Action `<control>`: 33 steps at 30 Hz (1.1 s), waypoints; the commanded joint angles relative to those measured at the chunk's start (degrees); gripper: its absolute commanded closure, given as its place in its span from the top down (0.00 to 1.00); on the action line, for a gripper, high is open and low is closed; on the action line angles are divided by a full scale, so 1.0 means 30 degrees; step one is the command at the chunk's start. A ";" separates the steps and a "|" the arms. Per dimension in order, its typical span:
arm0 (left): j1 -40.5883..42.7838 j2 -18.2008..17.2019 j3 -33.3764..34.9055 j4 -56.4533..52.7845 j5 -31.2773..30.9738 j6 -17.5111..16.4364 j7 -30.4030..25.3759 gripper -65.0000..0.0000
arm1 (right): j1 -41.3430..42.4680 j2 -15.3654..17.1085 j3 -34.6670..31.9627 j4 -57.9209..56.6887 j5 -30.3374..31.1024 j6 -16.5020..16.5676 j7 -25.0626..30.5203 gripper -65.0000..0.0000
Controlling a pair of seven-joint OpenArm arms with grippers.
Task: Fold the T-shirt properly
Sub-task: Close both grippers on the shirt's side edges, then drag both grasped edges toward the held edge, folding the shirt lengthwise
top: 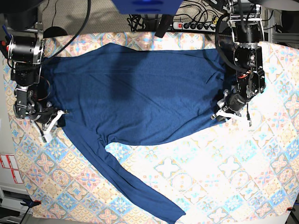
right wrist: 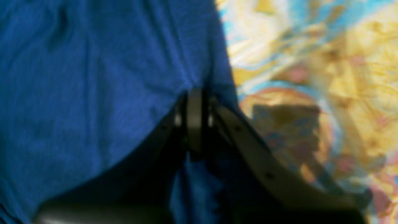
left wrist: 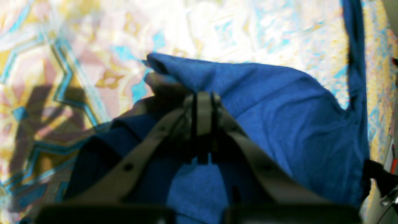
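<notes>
Two grippers: both at opposite side edges of the shirt, seen from overhead.
Near, loose sleeve [top: 135, 186]: runs diagonally toward the front table edge, flat on the cloth, upper end close by the right gripper.
Mid, shirt [top: 135, 93]: dark blue, long-sleeved, spread across the tablecloth [top: 224, 172], body lying crosswise, some ripples near the hem side.
Left gripper [left wrist: 203, 99]: on the overhead view's right; fingers together, clamped on a fold of fabric, edge raised off the cloth w/ shadow beneath.
Right gripper [right wrist: 194, 105]: on the overhead view's left; fingers pressed together on the shirt's edge, fabric bunching at the tips; wrist view blurred, so depth of bite unclear.
Far, table back edge: shirt's upper border lies close to it; cables and power strip [top: 196, 25] just beyond.
Step (judged): both edges pinched, ready to lift and carry across for a fold.
Risk 1: thin pinch slips out mid-lift, esp. right side where grip depth can't be read; fold would collapse unevenly.
Risk 2: unequal lift btwn arms skews the crease; shirt ends up twisted.
Risk 3: loose sleeve drags or tucks under the body, since nothing holds it.
Risk 4: fingers may have caught tablecloth w/ the fabric; can't tell from these views; cloth would shift.
</notes>
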 commanded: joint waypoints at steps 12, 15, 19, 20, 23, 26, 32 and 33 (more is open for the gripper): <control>0.0758 -0.0214 -0.0093 0.1298 -0.0166 -0.0164 -0.0342 0.00 | -0.3398 0.0381 0.4245 0.5978 0.0277 0.0063 -0.2479 0.01; 0.0963 -0.0214 -0.0093 0.1445 -0.0166 -0.0164 -0.0372 0.00 | -0.4863 0.0381 0.4890 0.8498 0.0277 0.0063 -0.3211 0.01; 0.1959 -0.0214 -0.0093 0.3203 -0.0166 -0.0164 -0.0372 0.00 | -0.6475 0.0293 0.5622 1.0930 0.0277 0.0063 -0.3504 0.01; 0.2253 -0.0214 -0.0093 0.3701 -0.0166 -0.0164 -0.0372 0.00 | -0.6856 0.0293 0.5798 1.1399 0.0277 0.0063 -0.3504 0.01; 0.2897 -0.0243 -0.0093 0.4815 -0.0166 -0.0164 -0.0372 0.00 | -0.7823 0.0263 0.6179 1.2659 0.0306 0.0063 -0.3504 0.01; 0.3337 -0.0272 -0.0152 0.5430 -0.0166 -0.0164 -0.0372 0.00 | -0.8673 0.0234 0.6589 1.3656 0.0306 0.0063 -0.3504 0.01; 0.4333 -0.0360 -0.1470 0.6192 -0.0166 -0.0164 -0.0313 0.00 | -1.0168 0.0234 0.7468 1.5531 0.0336 0.0063 -0.3504 0.01; 0.4450 -0.0360 -0.1617 0.6368 -0.0166 -0.0164 -0.0313 0.00 | -1.0343 0.0205 0.7556 1.5824 0.0336 0.0063 -0.3504 0.01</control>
